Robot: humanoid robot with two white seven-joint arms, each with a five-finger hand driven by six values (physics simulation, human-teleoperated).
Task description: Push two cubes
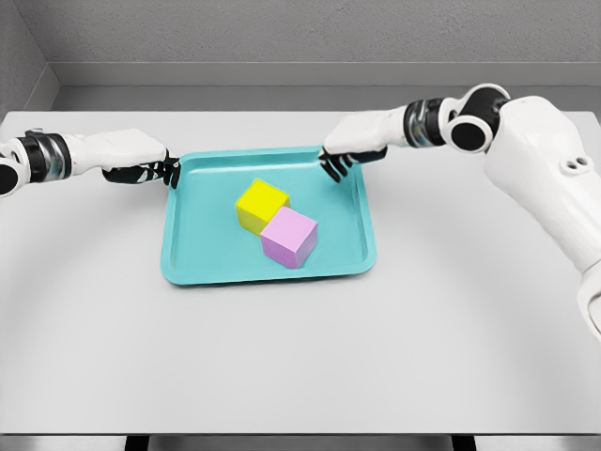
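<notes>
**Both cubes on tray, hands at its far corners**

The grey table (300, 366) carries a teal tray (202, 258) at centre. Inside it, a yellow cube (260, 204) and a pink cube (289, 237) sit touching corner to corner, the pink one nearer the camera. The right hand (349, 150) hangs over the tray's far right corner, fingers curled downward, gripping nothing. The left hand (141, 162) rests at the far left rim, fingers curled, holding nothing.
</notes>
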